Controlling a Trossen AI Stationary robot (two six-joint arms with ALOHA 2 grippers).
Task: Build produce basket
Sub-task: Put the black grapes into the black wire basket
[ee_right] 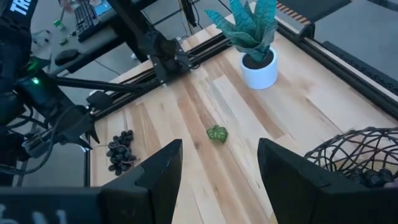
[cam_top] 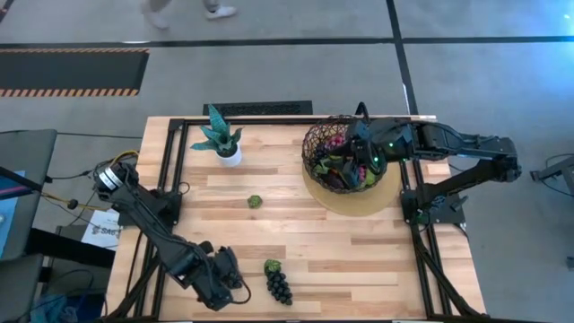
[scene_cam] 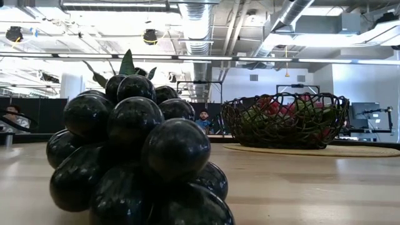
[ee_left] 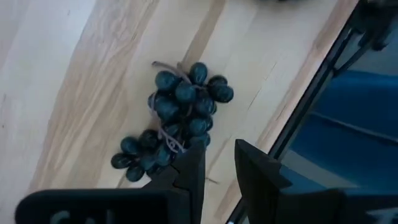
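My left claw [cam_top: 235, 281] hovers nearly closed and empty just beside the black grape bunch [cam_top: 278, 286] near the desk [cam_top: 287, 224] edge; a sloppy approach might shove it off. Right claw [cam_top: 361, 154] hangs open over the basket [cam_top: 352, 152].

My overhead camera looks straight down; my low one sits against the black grapes [scene_cam: 134, 156], sharing the basket [scene_cam: 284, 120].

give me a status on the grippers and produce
Left gripper nearly closed beside black toy grape bunch. Right gripper open over dark wire basket, empty. Small green leaf loose mid-table.
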